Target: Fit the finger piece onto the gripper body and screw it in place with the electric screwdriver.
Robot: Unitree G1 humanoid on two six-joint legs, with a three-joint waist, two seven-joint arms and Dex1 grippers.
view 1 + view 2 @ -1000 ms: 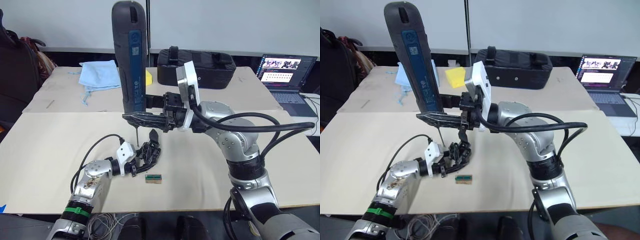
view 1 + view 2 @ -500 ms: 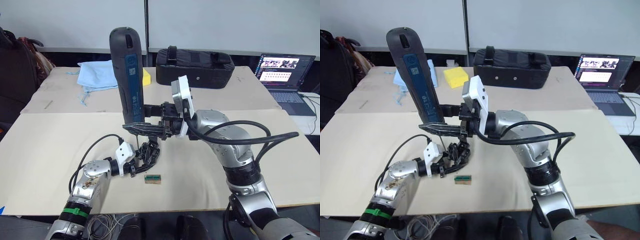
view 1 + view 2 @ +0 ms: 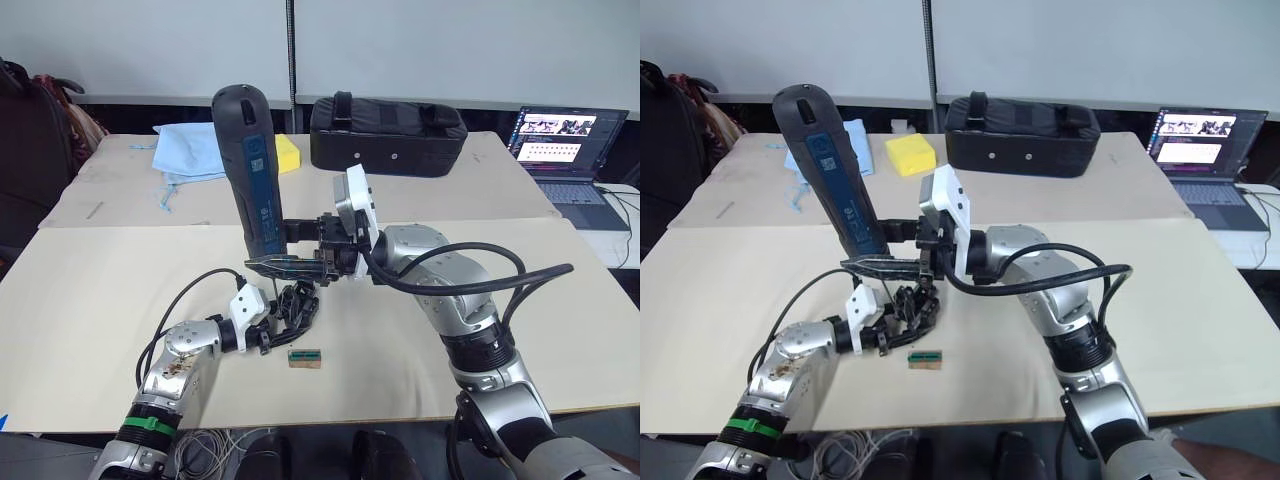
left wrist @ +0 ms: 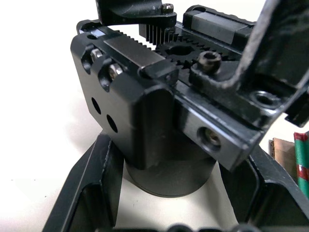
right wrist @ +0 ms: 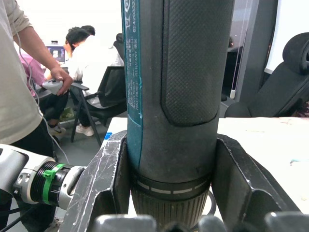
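The electric screwdriver stands nearly upright, its top leaning slightly left, with my right gripper shut around its lower end. Its thin bit points down at the gripper body, which rests on the table just below. My left gripper is shut on that body, its fingers clamped around the round drum end. In the left wrist view the body shows a toothed rack, a gear and several screw heads. I cannot tell the finger piece apart from the body.
A small green-topped block lies just in front of the gripper body. At the table's back are a black case, a blue cloth and a yellow block. A laptop stands far right. People show in the right wrist view.
My right arm has lowered the screwdriver, bringing its bit down close to the gripper body. The left gripper and the body have stayed put.
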